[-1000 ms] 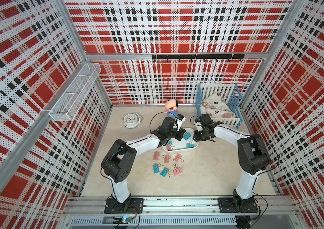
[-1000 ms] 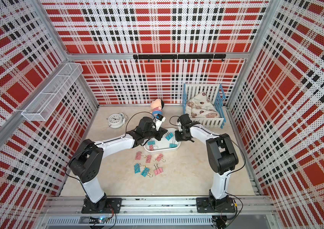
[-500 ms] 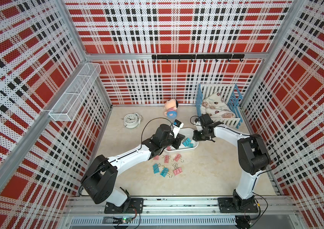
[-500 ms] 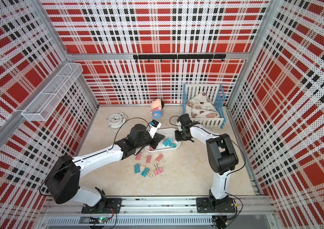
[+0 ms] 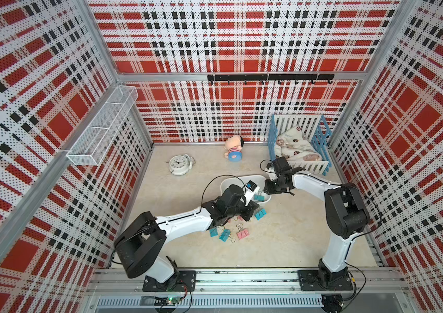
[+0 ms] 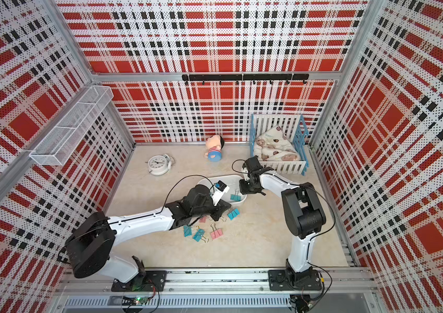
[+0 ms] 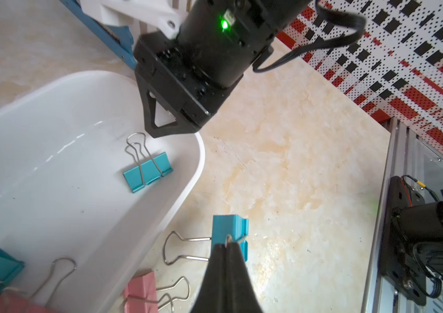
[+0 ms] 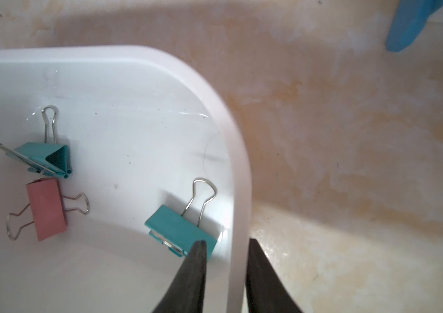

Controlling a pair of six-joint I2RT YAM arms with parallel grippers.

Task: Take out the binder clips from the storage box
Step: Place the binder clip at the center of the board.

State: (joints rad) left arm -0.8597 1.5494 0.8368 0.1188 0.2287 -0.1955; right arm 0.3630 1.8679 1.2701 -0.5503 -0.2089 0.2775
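— Left gripper (image 7: 227,245) was pressed together on what, exactly?

— On one wire handle of a teal clip (image 7: 228,226), held over the table (image 7: 296,176) just on the near side of the storage box (image 7: 197,168). A second before, it had been over the box. Now that clip was out past the wall, so I'd judge only the release remained for this one.

— And the right gripper (image 8: 226,241)?

— Unmoved, clamped across the wall at the box's right end, steadying it.

— How many were left?

— Its wrist view showed three binder clips (image 8: 47,210) inside, two teal and one pink. In both top views the left arm (image 5: 182,222) hid most of them. Those views showed only part of the scatter of loose clips (image 5: 224,234) already lying on the table, nearer than the box.
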